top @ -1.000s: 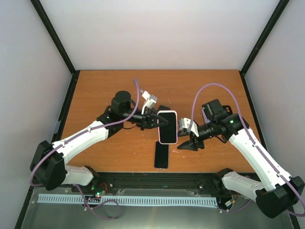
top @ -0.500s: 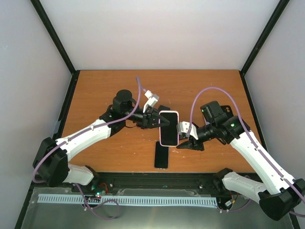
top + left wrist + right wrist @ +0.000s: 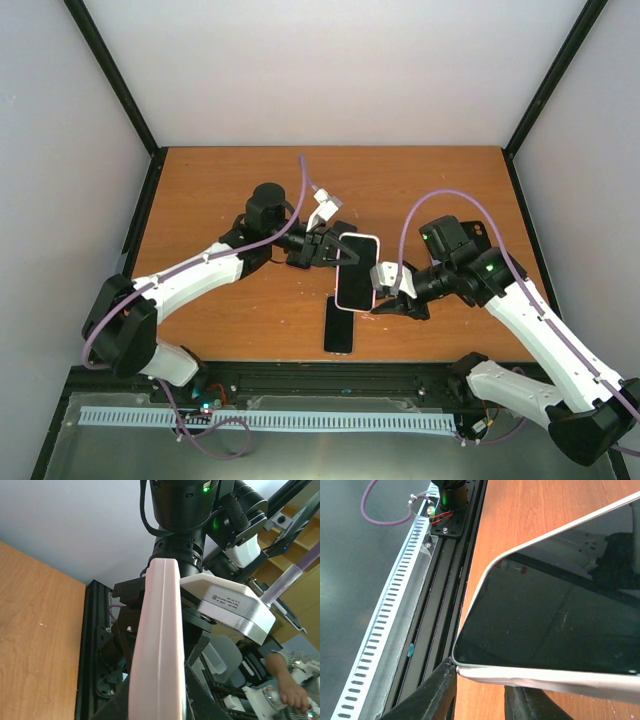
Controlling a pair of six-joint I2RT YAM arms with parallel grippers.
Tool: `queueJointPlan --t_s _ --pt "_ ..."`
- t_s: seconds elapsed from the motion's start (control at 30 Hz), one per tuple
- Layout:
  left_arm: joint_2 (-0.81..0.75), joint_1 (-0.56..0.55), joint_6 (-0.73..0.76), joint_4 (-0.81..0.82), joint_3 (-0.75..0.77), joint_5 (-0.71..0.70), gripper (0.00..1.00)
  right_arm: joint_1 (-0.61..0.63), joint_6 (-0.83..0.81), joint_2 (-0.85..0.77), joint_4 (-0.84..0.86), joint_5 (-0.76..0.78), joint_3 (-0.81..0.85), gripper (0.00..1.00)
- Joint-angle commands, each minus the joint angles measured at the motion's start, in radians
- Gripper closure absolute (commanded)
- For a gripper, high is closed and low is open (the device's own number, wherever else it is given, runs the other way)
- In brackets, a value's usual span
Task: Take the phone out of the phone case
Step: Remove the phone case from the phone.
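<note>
**Phone sits in its case, held up between two grippers**

The left gripper (image 3: pixel 334 254) is closed tight on the case (image 3: pixel 357 270). It pinches the case by the edge on its own side and holds it up above the table (image 3: pixel 220 190). The case is pale pink with a white rim. It is tilted, with the phone's dark screen turned up.

The phone (image 3: pixel 560 615) is inside the case. Its dark shiny screen shows in the right wrist view, with the pale rim all around it.

The right gripper (image 3: pixel 385 298) is at the other side of the case, by the lower corner. Its two black fingers (image 3: pixel 437 692) stand a little apart, not wide. The corner of the case lies right at the gap between them. It looks like the rim touches one finger, but the view is too close to be sure. I cannot tell if this gripper pinches the case or only sits next to it.

So the case hangs between the two grippers, left one on one side, right one on the other.

A flat dark slab (image 3: pixel 339 325) lies on the table. It is under the low end of the case and just beside the right gripper. Nothing holds it.
</note>
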Motion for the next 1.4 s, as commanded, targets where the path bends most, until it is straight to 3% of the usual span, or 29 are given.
queueJointPlan --t_s 0.0,0.17,0.33,0.57,0.93,1.37 --pt "0.039 0.002 -0.124 0.092 0.05 0.023 1.0 0.029 -0.055 -0.025 0.082 -0.019 0.003 0.75" --pt "0.041 0.001 -0.269 0.256 -0.005 0.059 1.0 0.03 -0.02 -0.014 0.153 0.011 -0.02 0.8" --pt "0.028 0.0 -0.33 0.311 -0.029 0.08 1.0 0.028 0.095 0.009 0.277 0.059 -0.047 0.86" --pt "0.0 -0.001 -0.296 0.26 -0.05 0.071 1.0 -0.007 0.359 0.044 0.495 0.062 -0.061 0.82" --pt "-0.02 -0.008 -0.29 0.266 -0.079 0.062 1.0 -0.082 0.58 0.092 0.65 0.142 -0.04 0.81" --pt "-0.001 -0.04 -0.259 0.263 -0.094 0.044 1.0 -0.18 0.786 0.194 0.7 -0.031 0.081 0.74"
